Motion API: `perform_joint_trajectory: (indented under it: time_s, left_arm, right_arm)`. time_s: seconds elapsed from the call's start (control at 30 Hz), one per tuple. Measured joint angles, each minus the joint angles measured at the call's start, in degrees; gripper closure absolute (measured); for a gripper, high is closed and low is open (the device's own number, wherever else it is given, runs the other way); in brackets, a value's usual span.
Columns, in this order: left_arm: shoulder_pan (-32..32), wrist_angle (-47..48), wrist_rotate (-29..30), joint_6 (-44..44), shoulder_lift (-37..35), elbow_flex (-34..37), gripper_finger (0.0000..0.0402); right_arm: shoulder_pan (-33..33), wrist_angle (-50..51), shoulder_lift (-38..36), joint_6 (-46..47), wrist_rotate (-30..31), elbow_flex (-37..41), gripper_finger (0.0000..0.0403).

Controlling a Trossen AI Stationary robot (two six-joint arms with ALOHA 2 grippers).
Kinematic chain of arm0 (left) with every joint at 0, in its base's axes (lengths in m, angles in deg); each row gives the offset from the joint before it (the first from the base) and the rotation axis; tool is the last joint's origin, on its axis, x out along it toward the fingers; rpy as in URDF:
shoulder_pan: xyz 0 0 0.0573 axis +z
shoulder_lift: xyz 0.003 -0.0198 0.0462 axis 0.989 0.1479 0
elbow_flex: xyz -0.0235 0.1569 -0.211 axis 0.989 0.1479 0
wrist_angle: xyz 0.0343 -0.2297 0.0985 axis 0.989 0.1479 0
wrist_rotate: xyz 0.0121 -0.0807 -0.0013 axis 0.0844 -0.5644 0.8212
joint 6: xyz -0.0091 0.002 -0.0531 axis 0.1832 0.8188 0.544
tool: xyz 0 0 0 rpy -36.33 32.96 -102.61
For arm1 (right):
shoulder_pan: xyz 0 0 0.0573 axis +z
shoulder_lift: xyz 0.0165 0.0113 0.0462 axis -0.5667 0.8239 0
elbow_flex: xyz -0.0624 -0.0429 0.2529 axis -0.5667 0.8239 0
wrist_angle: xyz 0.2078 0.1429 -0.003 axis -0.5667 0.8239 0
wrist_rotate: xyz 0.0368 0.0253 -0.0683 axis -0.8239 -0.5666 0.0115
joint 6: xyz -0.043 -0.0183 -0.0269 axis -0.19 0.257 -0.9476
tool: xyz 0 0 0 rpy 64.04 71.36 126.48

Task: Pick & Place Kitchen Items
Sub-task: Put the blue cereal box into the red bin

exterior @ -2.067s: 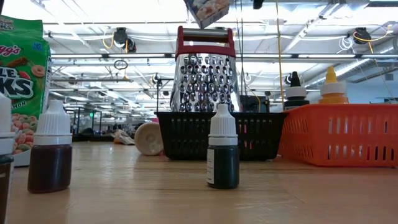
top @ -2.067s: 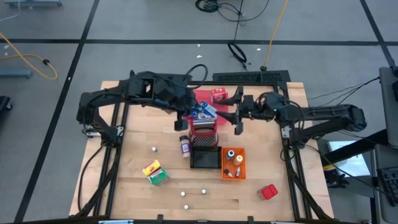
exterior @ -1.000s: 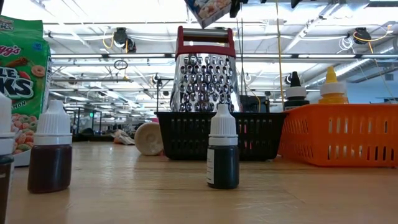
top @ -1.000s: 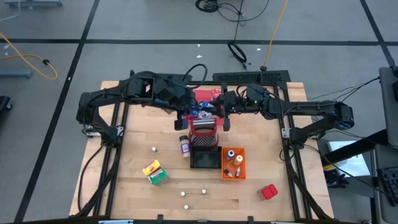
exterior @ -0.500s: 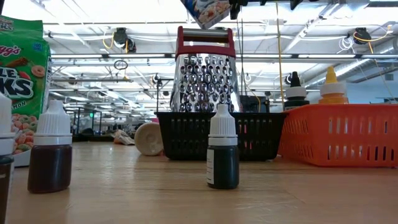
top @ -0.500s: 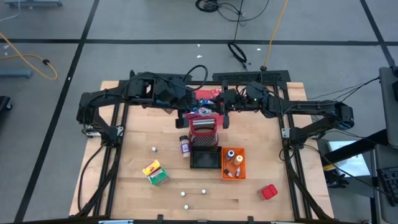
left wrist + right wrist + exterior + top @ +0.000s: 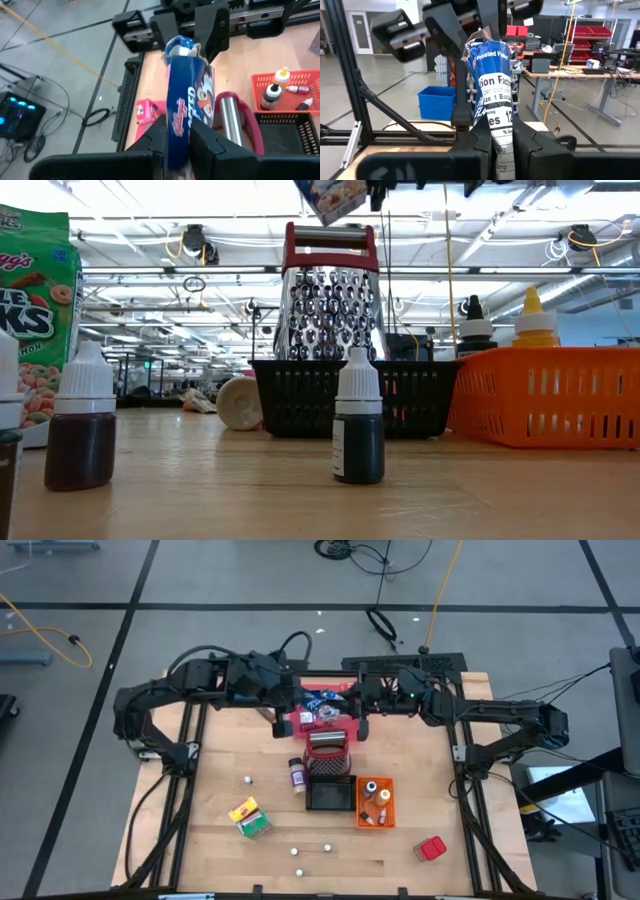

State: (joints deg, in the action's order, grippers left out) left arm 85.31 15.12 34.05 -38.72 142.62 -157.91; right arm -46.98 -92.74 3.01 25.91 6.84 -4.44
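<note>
A blue cereal box (image 7: 322,712) hangs in the air over the red-handled grater (image 7: 330,745), which stands behind the black wire basket (image 7: 330,795). My left gripper (image 7: 176,142) is shut on the box's left end, and my right gripper (image 7: 502,140) is shut on its right end. Only the box's lower corner (image 7: 330,195) enters the low view. On the table lie a yellow-green box (image 7: 250,817), a red box (image 7: 430,848), a small dark bottle (image 7: 297,775) and small white-capped bottles (image 7: 295,852). A red pack (image 7: 145,111) lies beyond the box. My left gripper pinches the box's left end (image 7: 175,127) between its two fingers, on the broad faces. It comes from the table's left, slanting down, along the box. The box is lifted clear. My right gripper pinches the opposite end (image 7: 501,125) between its two fingers. It comes level from the table's right, along the box. The torn-open top (image 7: 180,47) lies by its fingers (image 7: 212,35).
An orange bin (image 7: 374,802) with small bottles stands right of the basket. A red tray (image 7: 335,695) lies at the far middle under the arms. In the low view a green cereal pack (image 7: 35,310) and dark bottles (image 7: 80,430) stand near the camera.
My left gripper has risen, drawn back a little toward the table's far left and tipped, still shut on the box. The box's left end has gone up with it. My right gripper has moved in, sunk a little and shut on the other end.
</note>
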Motion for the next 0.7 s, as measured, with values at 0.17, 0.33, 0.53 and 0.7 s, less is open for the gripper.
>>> perform_joint_trajectory:
  time_s: [0.17,0.33,0.53,0.7]
  left_arm:
    - [1.2,1.9,1.5,1.2,-0.5,-0.1,0.0355]
    - [3.1,3.1,4.4,2.4,-2.0,-0.4,0.0355]
    - [5.8,4.9,4.1,6.0,-3.5,-0.4,0.0355]
    - [6.6,7.4,3.4,8.8,-3.9,0.5,0.0355]
  right_arm:
    - [-1.1,2.1,-0.5,0.1,-0.3,0.2,0.0383]
    - [-1.5,6.6,-1.3,-0.3,-1.3,0.7,0.0383]
    - [-2.2,5.2,-4.4,-1.3,-0.5,3.4,0.0383]
    - [-3.1,2.0,-9.7,-2.4,-0.3,8.4,0.0383]
